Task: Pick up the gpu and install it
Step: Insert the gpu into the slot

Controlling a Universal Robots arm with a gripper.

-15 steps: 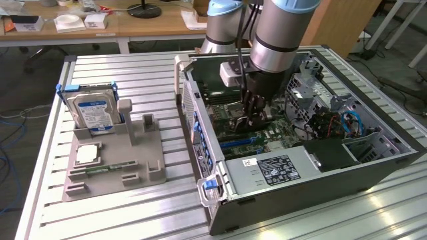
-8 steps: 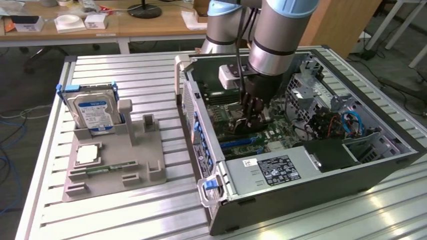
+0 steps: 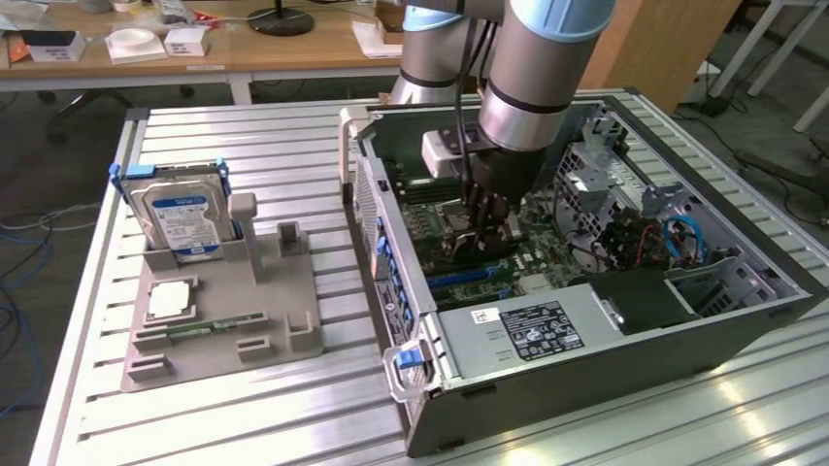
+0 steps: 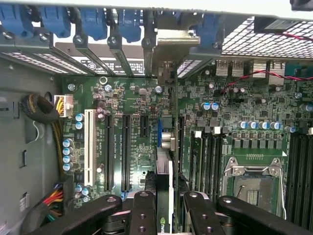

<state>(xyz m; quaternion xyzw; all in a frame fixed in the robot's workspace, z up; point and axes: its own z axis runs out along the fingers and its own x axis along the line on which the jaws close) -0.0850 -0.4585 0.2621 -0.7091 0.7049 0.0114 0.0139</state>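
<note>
Black, thin and seen edge-on in the wrist view, the flat rectangular gpu point(image 4: 163, 164) is pinched between the dark jointed fingers point(image 4: 143, 210) of the gripper point(image 4: 167, 198), which are pressed against its two faces. Its long axis runs from the gripper straight towards the rear wall of the open dark grey computer case point(image 3: 622, 354), and its pale metal bracket point(image 4: 168, 41) points at the row of blue-clipped slot openings there. The card stands on edge over the green motherboard point(image 4: 127, 98), between the long black expansion slots point(image 4: 124, 152) and the empty silver processor socket point(image 4: 254, 186); whether it is seated cannot be told. In the exterior view the gripper point(image 3: 490, 228) is down inside the case. On that view's left, a grey moulded tray point(image 3: 279, 301) holds an upright silver hard drive with a blue-white label point(image 3: 188, 218), a flat square silver chip point(image 3: 170, 300) and a small green memory stick point(image 3: 208, 325)
</note>
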